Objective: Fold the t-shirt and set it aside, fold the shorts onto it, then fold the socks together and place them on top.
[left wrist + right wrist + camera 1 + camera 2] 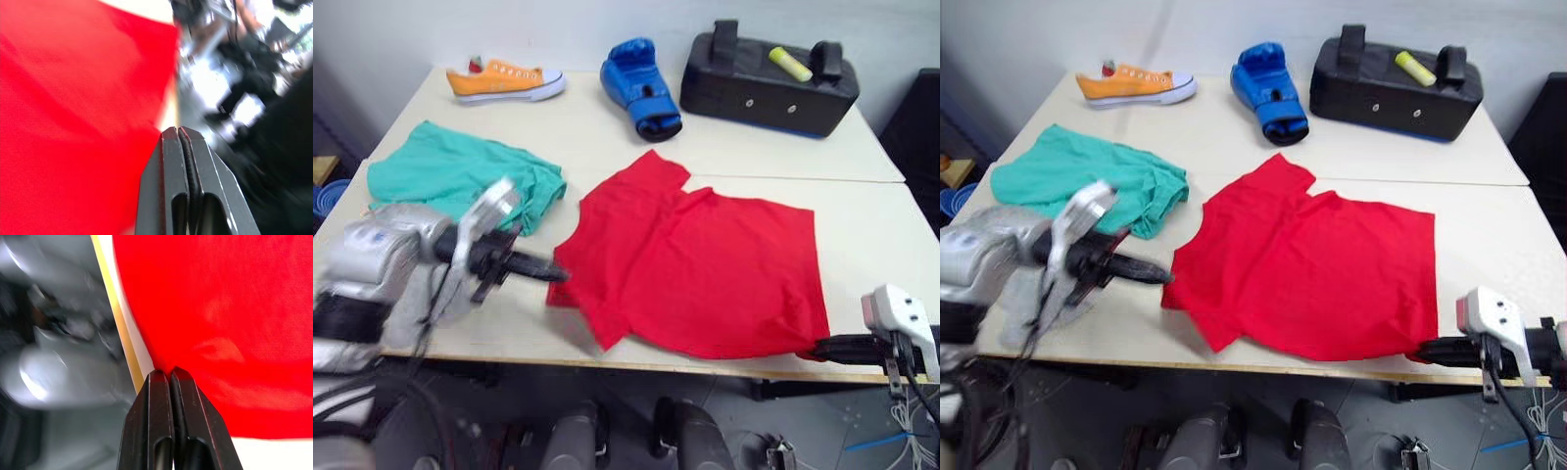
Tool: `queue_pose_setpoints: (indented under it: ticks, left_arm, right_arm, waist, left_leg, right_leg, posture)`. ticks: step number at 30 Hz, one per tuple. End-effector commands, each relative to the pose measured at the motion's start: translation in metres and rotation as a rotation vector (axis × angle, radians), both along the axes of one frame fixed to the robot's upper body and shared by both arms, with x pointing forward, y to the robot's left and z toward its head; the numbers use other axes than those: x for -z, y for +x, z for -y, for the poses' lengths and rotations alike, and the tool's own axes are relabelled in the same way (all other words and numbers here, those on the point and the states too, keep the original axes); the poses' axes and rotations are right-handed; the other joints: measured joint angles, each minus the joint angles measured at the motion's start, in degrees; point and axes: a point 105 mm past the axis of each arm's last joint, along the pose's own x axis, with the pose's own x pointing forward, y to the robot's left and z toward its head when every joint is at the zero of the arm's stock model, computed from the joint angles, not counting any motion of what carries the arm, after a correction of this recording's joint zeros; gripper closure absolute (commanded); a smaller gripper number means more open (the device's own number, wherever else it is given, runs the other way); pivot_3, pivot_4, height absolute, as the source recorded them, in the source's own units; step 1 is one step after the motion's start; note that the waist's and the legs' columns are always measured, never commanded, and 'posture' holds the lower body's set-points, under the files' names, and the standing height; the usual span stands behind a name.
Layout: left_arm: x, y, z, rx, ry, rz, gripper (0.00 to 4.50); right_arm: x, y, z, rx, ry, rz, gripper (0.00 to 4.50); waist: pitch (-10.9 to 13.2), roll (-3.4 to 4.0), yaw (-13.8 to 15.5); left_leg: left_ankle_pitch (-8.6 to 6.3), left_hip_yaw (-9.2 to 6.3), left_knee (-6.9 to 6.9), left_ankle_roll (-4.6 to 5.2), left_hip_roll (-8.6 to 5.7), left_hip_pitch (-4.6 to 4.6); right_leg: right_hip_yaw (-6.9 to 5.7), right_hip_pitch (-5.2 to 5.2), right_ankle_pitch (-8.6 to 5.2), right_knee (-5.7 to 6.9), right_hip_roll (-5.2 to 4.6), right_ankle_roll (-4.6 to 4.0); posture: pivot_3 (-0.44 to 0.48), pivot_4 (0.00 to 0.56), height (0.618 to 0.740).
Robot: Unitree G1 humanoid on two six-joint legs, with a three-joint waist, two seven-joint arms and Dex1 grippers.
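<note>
The left gripper point(558, 275), fingers pressed together, is hovering over the t-shirt point(705, 269) at its near left edge; whether cloth is caught between them I cannot tell. The right gripper point(1427, 350), also closed, is pinching the shirt's near right corner at the tabletop point(862, 220) edge. The shirt is lying mostly spread out in the middle of the tabletop, so folding seems to be only starting. The shorts point(460, 176) are waiting crumpled at the far left, untouched. Counting: one t-shirt, one shorts, one orange sneaker point(504, 80), one blue boxing glove point(641, 88), one black pad point(769, 78).
</note>
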Motion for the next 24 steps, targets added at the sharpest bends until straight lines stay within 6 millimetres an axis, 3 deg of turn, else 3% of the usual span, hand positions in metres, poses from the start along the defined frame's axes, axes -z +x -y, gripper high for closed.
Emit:
queue_pose_setpoints:
  ticks: [1, 4, 9, 18, 24]
  left_arm:
    - [0.007, 0.029, -0.005, -0.081, 0.071, 0.093, 4.50]
    - [0.022, 0.046, -0.006, -0.098, 0.142, 0.130, 4.50]
    - [0.032, 0.066, -0.004, -0.171, 0.153, 0.196, 4.50]
    - [0.043, 0.094, -0.009, -0.378, 0.143, 0.178, 4.50]
    - [0.048, 0.093, -0.013, -0.400, 0.144, 0.113, 4.50]
  right_arm:
    - [-0.003, 0.008, 0.000, 0.080, 0.085, -0.105, 4.48]
    - [-0.004, 0.030, 0.009, 0.233, 0.132, -0.143, 4.48]
    - [0.004, 0.041, 0.021, 0.363, 0.136, -0.202, 4.48]
    - [0.019, 0.047, 0.028, 0.380, 0.045, -0.168, 4.48]
    - [0.008, 0.054, 0.022, 0.307, 0.002, 0.011, 4.48]
  waist:
    - [0.0, 0.00, -0.4]
    - [0.0, -0.01, -1.1]
    - [0.0, -0.01, -0.8]
    - [0.0, -0.02, -0.7]
    - [0.0, -0.03, -0.8]
  left_leg:
    - [-0.04, 0.02, 0.00, 0.03, 0.00, -0.01]
    - [-0.08, 0.25, 0.01, 0.05, 0.02, -0.01]
    - [-0.10, 0.28, 0.01, 0.04, 0.09, -0.04]
    - [-0.15, 0.28, 0.08, 0.14, 0.05, -0.06]
    - [-0.15, 0.31, 0.07, 0.11, 0.07, -0.08]
  right_leg:
    - [-0.01, 0.00, 0.00, -0.02, 0.00, 0.00]
    - [-0.02, -0.07, 0.01, -0.07, -0.01, 0.01]
    - [-0.04, -0.14, -0.02, -0.07, 0.00, -0.02]
    - [-0.03, -0.12, 0.05, -0.05, -0.09, 0.08]
    - [-0.04, -0.14, 0.04, -0.03, 0.01, 0.08]
  posture:
    - [0.000, 0.150, 0.740]
    - [0.000, 0.150, 0.740]
    - [0.000, 0.150, 0.740]
    - [0.000, 0.150, 0.740]
    - [0.000, 0.150, 0.740]
